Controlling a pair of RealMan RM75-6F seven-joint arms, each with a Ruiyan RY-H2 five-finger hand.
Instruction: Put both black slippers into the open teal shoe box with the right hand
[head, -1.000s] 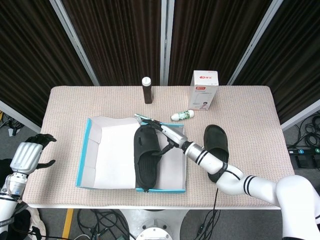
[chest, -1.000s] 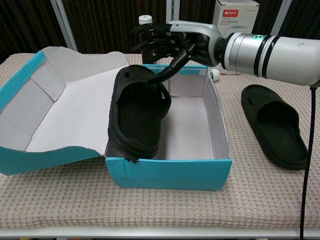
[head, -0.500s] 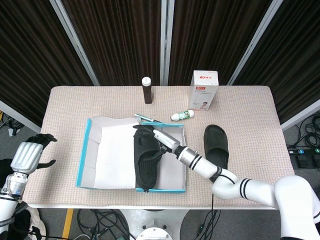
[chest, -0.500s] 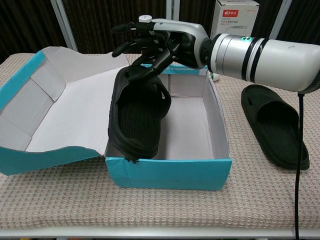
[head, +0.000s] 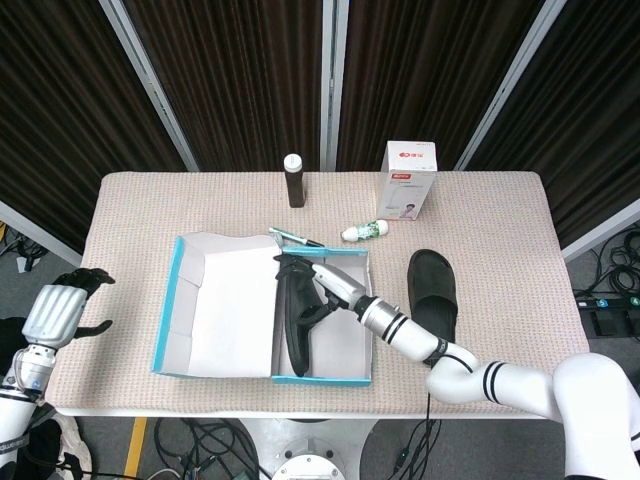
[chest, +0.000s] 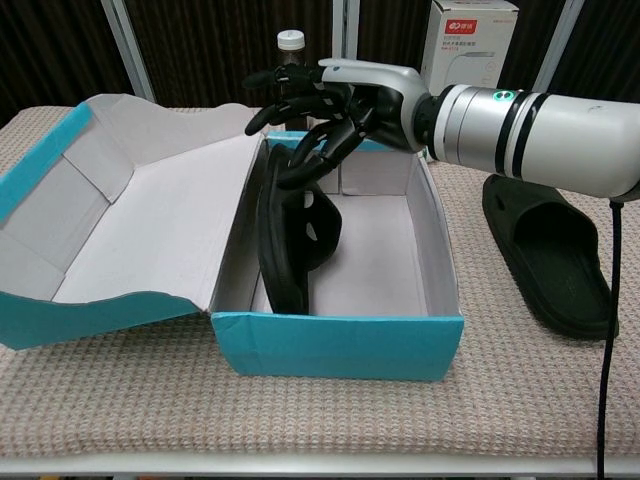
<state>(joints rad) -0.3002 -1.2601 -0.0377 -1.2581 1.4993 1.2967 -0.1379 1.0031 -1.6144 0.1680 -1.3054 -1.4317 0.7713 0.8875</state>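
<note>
The open teal shoe box (head: 165, 322) (chest: 340, 345) lies at mid-table with its lid folded out to the left. One black slipper (head: 297, 330) (chest: 295, 240) stands on its side inside the box, leaning against the left wall. My right hand (head: 330, 283) (chest: 335, 105) hovers over the slipper's far end, fingers spread and curled down, their tips touching its upper edge. The second black slipper (head: 433, 290) (chest: 550, 250) lies flat on the cloth just right of the box. My left hand (head: 60, 310) hangs off the table's left edge with its fingers apart, holding nothing.
A dark bottle with a white cap (head: 294, 181) (chest: 290, 50) and a white carton (head: 411, 180) (chest: 470, 30) stand at the back. A small white and green tube (head: 364, 231) and a pen (head: 295, 237) lie just behind the box.
The slipper, which lay tilted across the box's left wall, has been tipped onto its side and dropped inside the box. My right hand shifted slightly with it. The left hand stayed still.
</note>
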